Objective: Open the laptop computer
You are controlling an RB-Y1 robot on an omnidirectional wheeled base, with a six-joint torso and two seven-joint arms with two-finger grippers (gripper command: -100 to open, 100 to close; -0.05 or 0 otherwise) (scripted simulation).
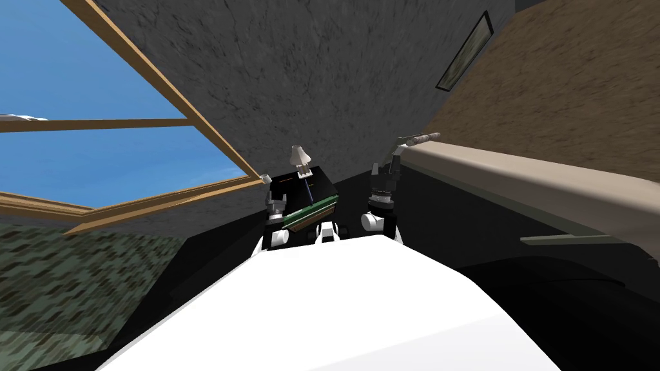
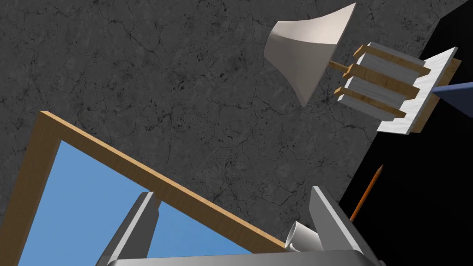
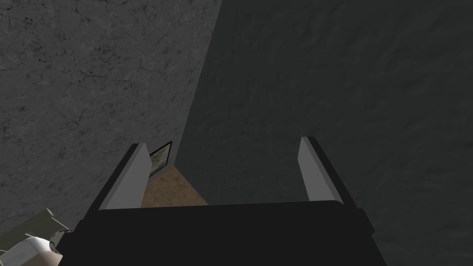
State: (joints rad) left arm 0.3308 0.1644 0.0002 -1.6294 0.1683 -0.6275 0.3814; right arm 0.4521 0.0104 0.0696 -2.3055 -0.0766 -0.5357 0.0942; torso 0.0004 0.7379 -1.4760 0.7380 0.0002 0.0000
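The thing I was meant to open was hard for me to pick out. The best I could see was a flat slab [image 1: 312, 210], green on top and tan along its side. It lay flat at the near edge of a black desk [image 1: 317, 179], low down between my two arms, and I could not tell for sure that it was the laptop. My left pincer [image 1: 276, 205] was just beside the left end of that slab, above the near left corner of the desk. Its two grey fingers [image 2: 138, 221] stood wide apart, so it was open and gripped nothing. It pointed up past the desk at the grey cracked wall [image 2: 184, 92]. A small white cup [image 2: 302, 236] sat right beside one of those fingers. A thin orange pencil [image 2: 367, 194] lay on the black desk top a little way beyond that finger. Farther back on the desk, close to the wall, stood a lamp [image 2: 305, 51] with a pale shade and a base of wood and grey blocks. A dark blue stick [image 2: 455, 90] reached in near the lamp's base. A window [image 2: 138, 168] with a wooden frame and blue sky in it was on the wall to the left of the desk. My right pincer [image 1: 385, 169] was up in the air to the right of the desk, well apart from the slab, and its fingers were spread open too.
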